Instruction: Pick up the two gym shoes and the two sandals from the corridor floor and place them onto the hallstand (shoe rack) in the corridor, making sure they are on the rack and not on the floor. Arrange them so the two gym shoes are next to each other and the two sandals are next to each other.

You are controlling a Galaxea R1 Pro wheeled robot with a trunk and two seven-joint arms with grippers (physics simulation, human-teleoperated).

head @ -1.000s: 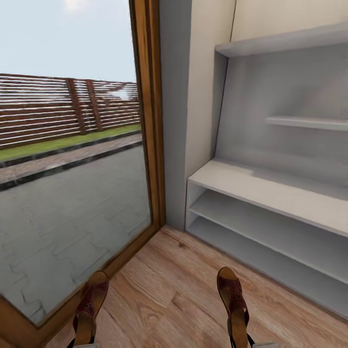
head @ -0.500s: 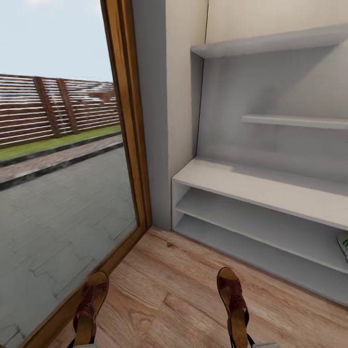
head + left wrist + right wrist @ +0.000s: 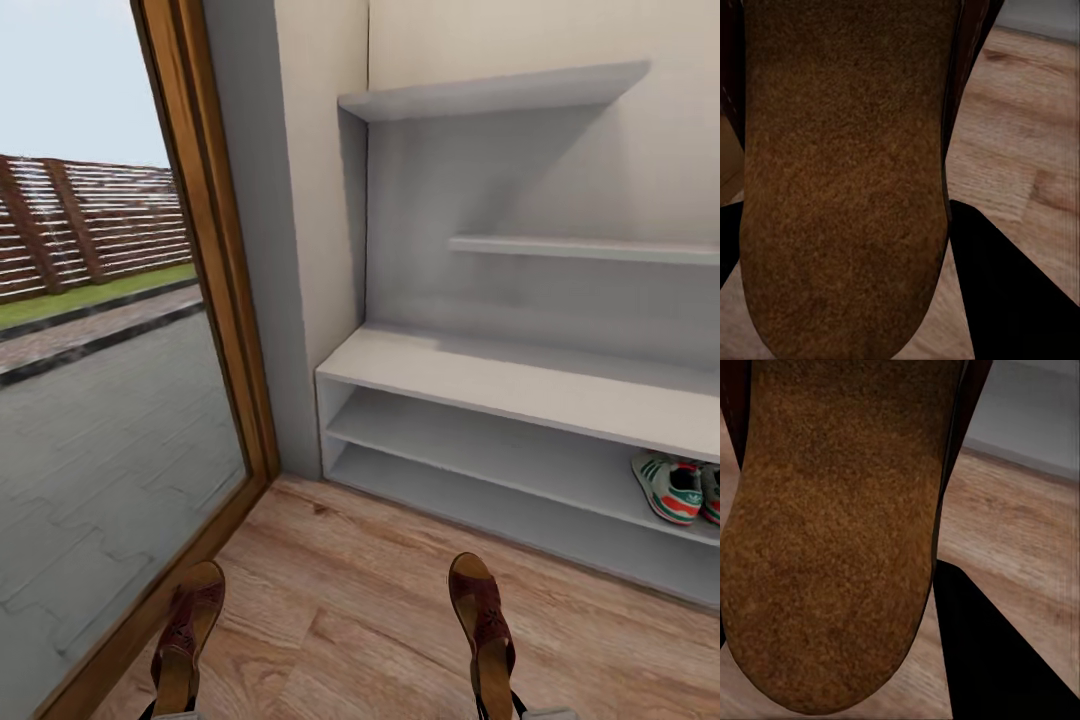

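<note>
1. I carry one sandal in each hand: the left sandal [image 3: 185,640] rides on my left fingers [image 3: 1016,292] and the right sandal [image 3: 484,625] on my right fingers [image 3: 1005,649]. Both sit well above the corridor floor [image 3: 350,590], clear of it, so neither drags as I approach the rack.

2. In the head view my fingers are just visible at each heel, and in both wrist views the tan insole lies between dark fingers on either side. I judge each pair of fingers clamped on the heel end of its sandal.

3. Holding them by the heels leaves the toes free to go into a shelf first.

4. Each sandal's long axis runs away from my fingers, heel at the grip and open toe leading. The right one points almost straight ahead at the shoe rack [image 3: 520,385]; the left one leans slightly toward the right one.

5. The rack stands ahead of my right fingers, beyond the floor strip. The gym shoes [image 3: 680,490] already rest side by side on its upper low shelf, well off to the outer side of my right fingers.

6. The shelf stretch ahead of the right sandal is bare, a fitting spot for both sandals together.
</note>
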